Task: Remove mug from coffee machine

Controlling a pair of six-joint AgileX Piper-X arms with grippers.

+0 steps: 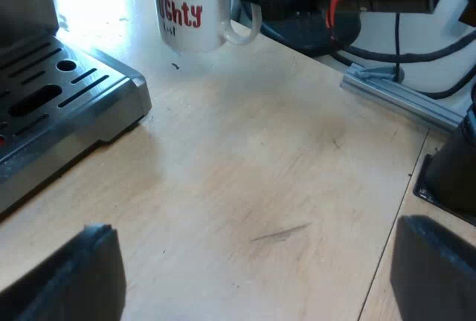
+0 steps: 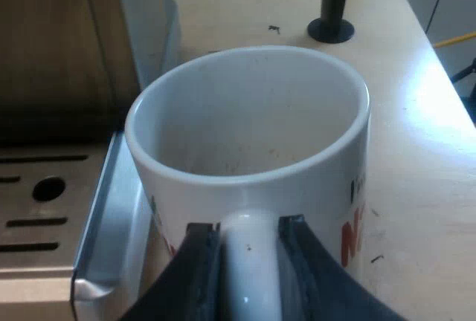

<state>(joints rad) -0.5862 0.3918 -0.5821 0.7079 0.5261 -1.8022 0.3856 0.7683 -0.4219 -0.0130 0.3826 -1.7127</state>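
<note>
Your right hand [image 2: 249, 265] is clenched on the handle [image 2: 249, 235] of the white mug [image 2: 253, 113]. Mug upright, off the drip tray [image 2: 44, 187], just beside its edge, over the tabletop [image 2: 416, 150]. Your left hand [image 1: 256, 261] is released, fingers spread wide above the tabletop, near the tray.

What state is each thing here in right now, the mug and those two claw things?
mug: upright, empty, beside the drip tray, not on it.
right gripper: jaws shut on the mug's handle.
left gripper: jaws wide open, holding nothing, above the table.
</note>
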